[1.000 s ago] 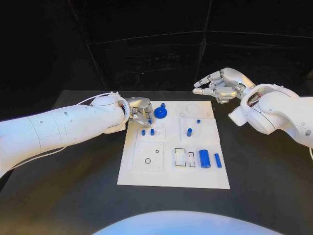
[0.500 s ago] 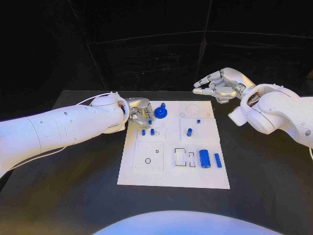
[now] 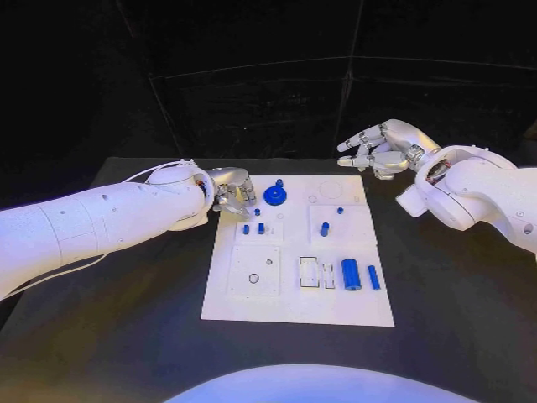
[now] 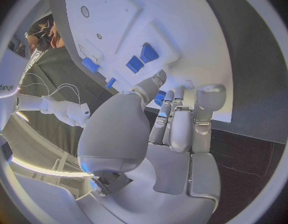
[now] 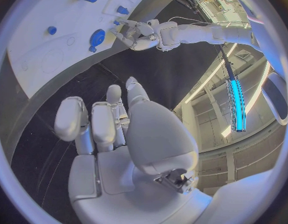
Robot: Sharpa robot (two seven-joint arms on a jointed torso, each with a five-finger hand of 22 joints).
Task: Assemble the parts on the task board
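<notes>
The right hand point(image 5: 113, 129) (fingers loosely curled, holding nothing) hovers off the task board point(image 5: 50, 50).

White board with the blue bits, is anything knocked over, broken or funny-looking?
Nothing stands out. The white board lies flat on the table, the blue parts sit neatly on it, and no piece looks spilled or broken.

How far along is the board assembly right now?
Early, by the look of it. Seemingly done: a round blue part sits near the task board's far edge, and small blue pegs stand in it. In hand: nothing visible; the left hand hovers at the board's far-left corner, while the right hand is raised beyond it. Left: the blue cylinder and thinner rod lie loose.
</notes>
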